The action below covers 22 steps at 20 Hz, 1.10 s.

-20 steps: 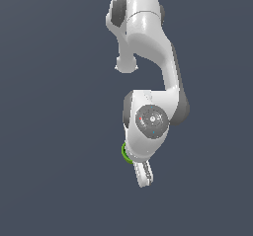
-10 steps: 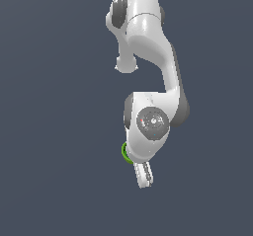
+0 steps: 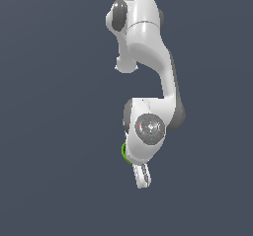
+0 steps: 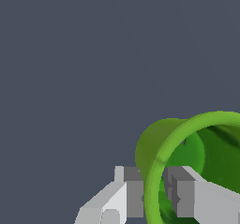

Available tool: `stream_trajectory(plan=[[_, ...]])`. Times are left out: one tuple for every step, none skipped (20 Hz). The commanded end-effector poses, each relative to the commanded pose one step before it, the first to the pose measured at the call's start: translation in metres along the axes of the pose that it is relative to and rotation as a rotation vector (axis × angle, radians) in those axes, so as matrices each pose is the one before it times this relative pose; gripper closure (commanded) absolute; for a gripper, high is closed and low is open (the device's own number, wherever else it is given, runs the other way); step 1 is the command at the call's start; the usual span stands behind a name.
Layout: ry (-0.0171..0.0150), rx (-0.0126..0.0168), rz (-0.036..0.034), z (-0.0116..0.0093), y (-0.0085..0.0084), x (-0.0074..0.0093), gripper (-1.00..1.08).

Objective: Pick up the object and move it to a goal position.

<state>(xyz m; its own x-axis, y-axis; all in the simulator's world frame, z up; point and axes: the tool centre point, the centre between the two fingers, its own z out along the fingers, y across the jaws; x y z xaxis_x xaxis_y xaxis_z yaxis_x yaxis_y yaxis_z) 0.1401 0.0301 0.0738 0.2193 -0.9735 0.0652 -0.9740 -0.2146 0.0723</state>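
Note:
The object is a bright green cup point(image 4: 187, 148) with a darker hollow inside. It fills the lower right of the wrist view close to the camera. My gripper point(image 4: 153, 195) straddles the cup's wall, one finger point(image 4: 133, 195) outside the rim and the other finger point(image 4: 183, 195) inside the hollow. The inner finger still stands clear of the thin wall. In the exterior view only a green sliver of the cup point(image 3: 123, 152) shows beside the wrist; the arm hides the rest. The gripper point(image 3: 142, 177) there points toward the lower edge of the picture, fingers close together.
The white arm point(image 3: 148, 52) stretches down the middle of the exterior view over a plain dark grey ground point(image 3: 49, 131). No goal marker or other object shows in either view.
Almost nothing differs. The arm and the green sliver of the cup stay in nearly the same place across the three exterior frames.

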Motion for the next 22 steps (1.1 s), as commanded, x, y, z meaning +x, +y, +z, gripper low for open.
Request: stream_trajectory(plan=[[0.00003,0.00049,0.00006,0.00029,-0.00010,-0.00001,1.08],[0.00000,0.00000,0.00000,0.00000,0.00000,0.00000,1.08],[0.00000,0.00000,0.00000,0.00000,0.00000,0.00000,1.08],[0.00000,0.00000,0.00000,0.00000,0.00000,0.00000,1.08],[0.00000,0.00000,0.00000,0.00000,0.00000,0.00000,1.08],[0.00000,0.00000,0.00000,0.00000,0.00000,0.00000,1.08],[0.00000,0.00000,0.00000,0.00000,0.00000,0.00000,1.08],[0.00000,0.00000,0.00000,0.00009,-0.00008,0.00007,1.08],[0.00000,0.00000,0.00000,-0.00021,0.00014,0.00043,1.08],[0.00000,0.00000,0.00000,-0.00065,0.00042,0.00129,1.08],[0.00000,0.00000,0.00000,-0.00110,0.00071,0.00220,1.08],[0.00000,0.00000,0.00000,-0.00158,0.00101,0.00316,1.08],[0.00000,0.00000,0.00000,-0.00207,0.00131,0.00414,1.08],[0.00000,0.00000,0.00000,-0.00257,0.00160,0.00514,1.08],[-0.00023,0.00019,0.00039,-0.00318,0.00199,0.00646,1.08],[0.00000,0.00000,0.00000,-0.00358,0.00220,0.00716,1.08],[0.00000,0.00000,0.00000,-0.00409,0.00250,0.00818,1.08],[0.00000,0.00000,0.00000,-0.00455,0.00276,0.00909,1.08],[0.00000,0.00000,0.00000,-0.00461,0.00279,0.00921,1.08],[0.00000,0.00000,0.00000,-0.00457,0.00275,0.00913,1.08],[0.00000,0.00000,0.00000,-0.00451,0.00270,0.00900,1.08],[0.00000,0.00000,0.00000,-0.00442,0.00262,0.00884,1.08]])
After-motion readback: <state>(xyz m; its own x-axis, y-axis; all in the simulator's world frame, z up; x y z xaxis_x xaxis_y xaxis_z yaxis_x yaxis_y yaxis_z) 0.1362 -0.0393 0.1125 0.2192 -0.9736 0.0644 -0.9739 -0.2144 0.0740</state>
